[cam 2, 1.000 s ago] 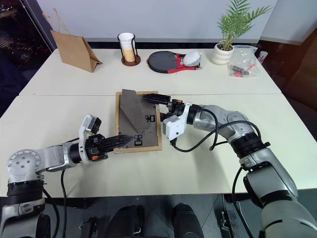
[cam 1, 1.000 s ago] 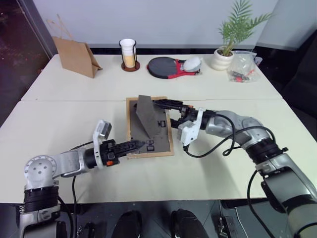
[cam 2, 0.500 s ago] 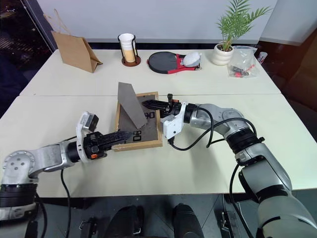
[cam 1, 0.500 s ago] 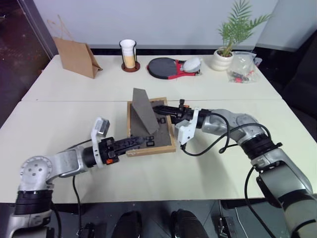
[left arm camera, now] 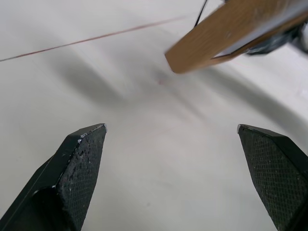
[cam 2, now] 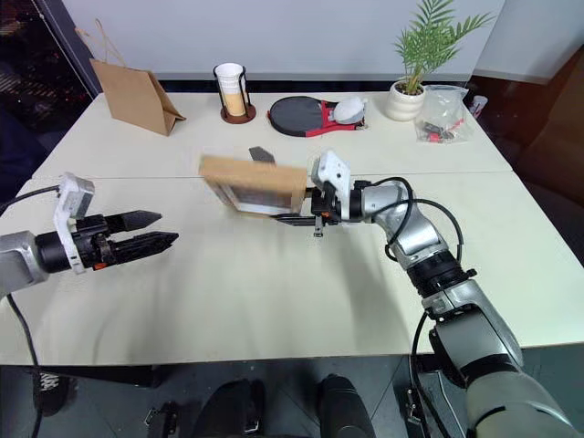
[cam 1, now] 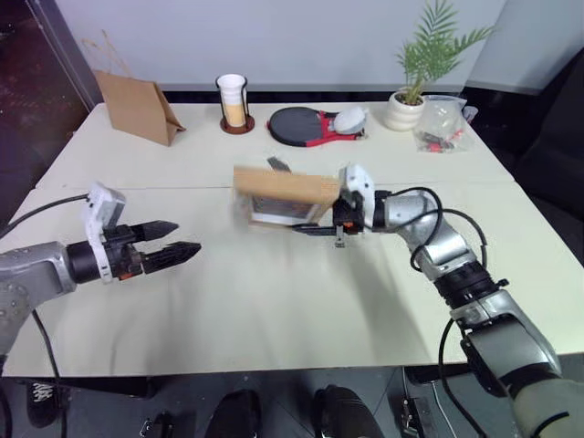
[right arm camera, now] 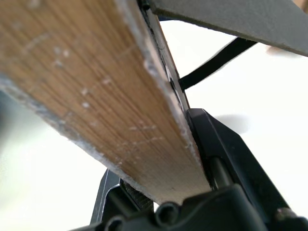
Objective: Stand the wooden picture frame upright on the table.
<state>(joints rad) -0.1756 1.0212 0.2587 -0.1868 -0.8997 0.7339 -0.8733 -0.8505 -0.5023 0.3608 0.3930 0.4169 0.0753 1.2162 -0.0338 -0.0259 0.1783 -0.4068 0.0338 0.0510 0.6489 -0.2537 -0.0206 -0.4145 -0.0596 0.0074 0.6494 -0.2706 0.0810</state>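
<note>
Right gripper (cam 1: 339,217) clamps wooden picture frame (cam 1: 285,192), lifted off table (cam 1: 274,301), tilted. Left gripper (cam 1: 169,246) wide open, empty, far left. Next: lower frame onto stand, release.

Along the far edge we saw a brown paper bag (cam 1: 137,107), a cup in a dark holder (cam 1: 232,102), a table tennis paddle (cam 1: 302,126) with a white object (cam 1: 349,119) on it, a potted plant (cam 1: 415,82), and a clear plastic bag (cam 1: 443,122).
</note>
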